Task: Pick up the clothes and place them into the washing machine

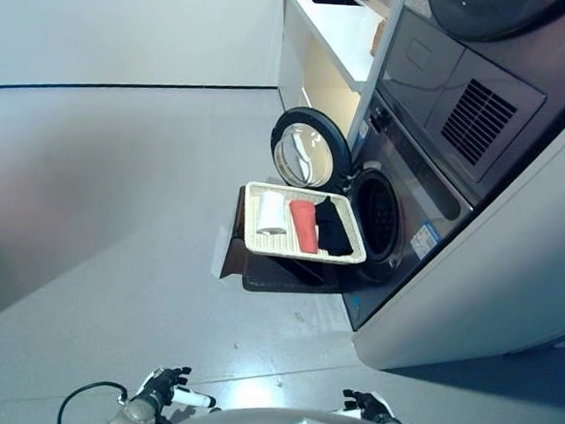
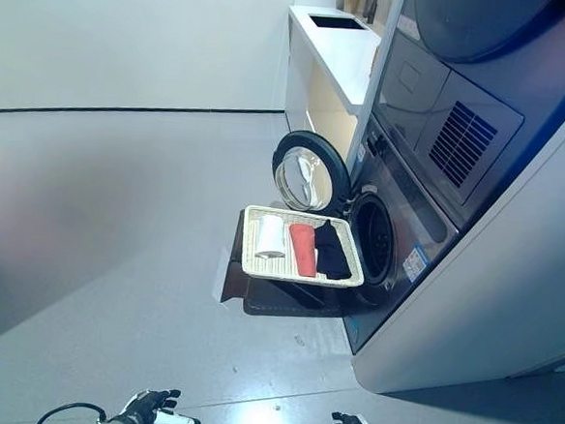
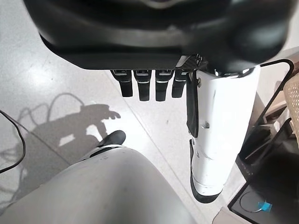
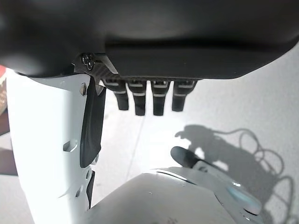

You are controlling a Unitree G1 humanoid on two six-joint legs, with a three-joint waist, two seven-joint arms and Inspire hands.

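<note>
A shallow wicker basket (image 1: 253, 231) rests on a low dark brown box (image 1: 278, 270) beside the washing machine (image 1: 414, 197). In it lie a rolled white cloth (image 1: 271, 212), a red cloth (image 1: 304, 225) and a black cloth (image 1: 334, 227). The machine's round door (image 1: 309, 149) stands open and the drum opening (image 1: 374, 215) is dark. My left hand (image 1: 163, 388) and right hand (image 1: 371, 406) hang low near my body, far from the basket. Both are open and empty, with straight fingers (image 3: 148, 86) in the left wrist view and fingers (image 4: 150, 99) in the right wrist view.
A second appliance (image 1: 486, 81) is stacked above the washer. A white counter with a sink (image 1: 336, 22) stands behind the machine. Grey floor (image 1: 118, 201) spreads to the left and toward me.
</note>
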